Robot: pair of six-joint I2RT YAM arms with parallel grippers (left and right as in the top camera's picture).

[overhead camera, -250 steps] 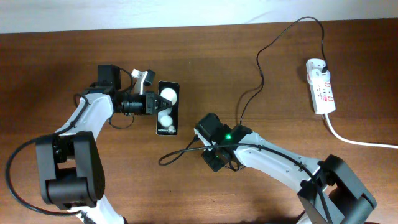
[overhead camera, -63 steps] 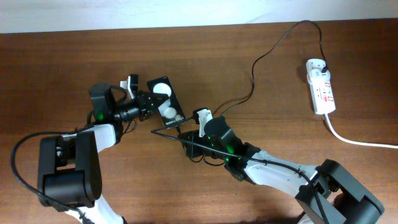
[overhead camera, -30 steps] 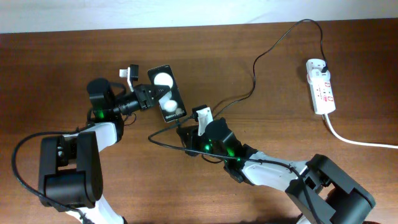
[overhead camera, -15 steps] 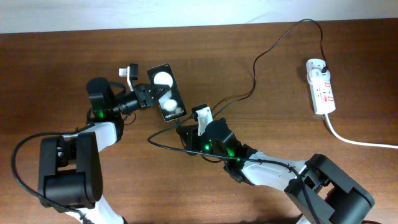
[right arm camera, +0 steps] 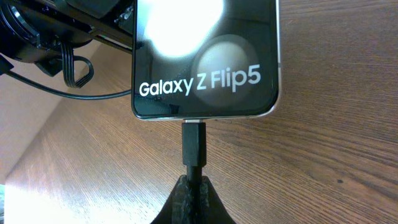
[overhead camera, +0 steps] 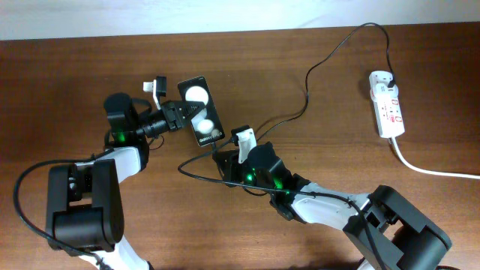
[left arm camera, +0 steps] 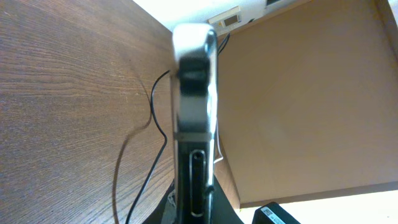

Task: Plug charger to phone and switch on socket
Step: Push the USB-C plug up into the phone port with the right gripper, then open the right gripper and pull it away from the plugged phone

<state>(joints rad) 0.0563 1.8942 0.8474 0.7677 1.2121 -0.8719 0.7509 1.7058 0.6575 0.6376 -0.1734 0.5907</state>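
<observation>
The black phone (overhead camera: 200,112) lies tilted left of the table's middle, its face showing two white blobs. In the right wrist view the phone (right arm camera: 205,56) reads "Galaxy Z Flip5". My left gripper (overhead camera: 178,118) is shut on the phone's edge (left arm camera: 194,149). My right gripper (overhead camera: 219,155) (right arm camera: 194,186) is shut on the charger just behind its connector (right arm camera: 194,142), which sits at the phone's bottom port. The charger cable (overhead camera: 315,67) runs up and right to a black plug in the socket (overhead camera: 387,103) at the far right.
The socket's thick white cord (overhead camera: 427,169) runs off to the right edge. A loop of black cable (overhead camera: 196,172) lies beside my right wrist. A brown board (left arm camera: 298,93) shows behind the phone in the left wrist view.
Over the last seconds the left gripper tilted the phone and the right gripper brought the connector up to its bottom end. In the last second nothing visibly moves.
</observation>
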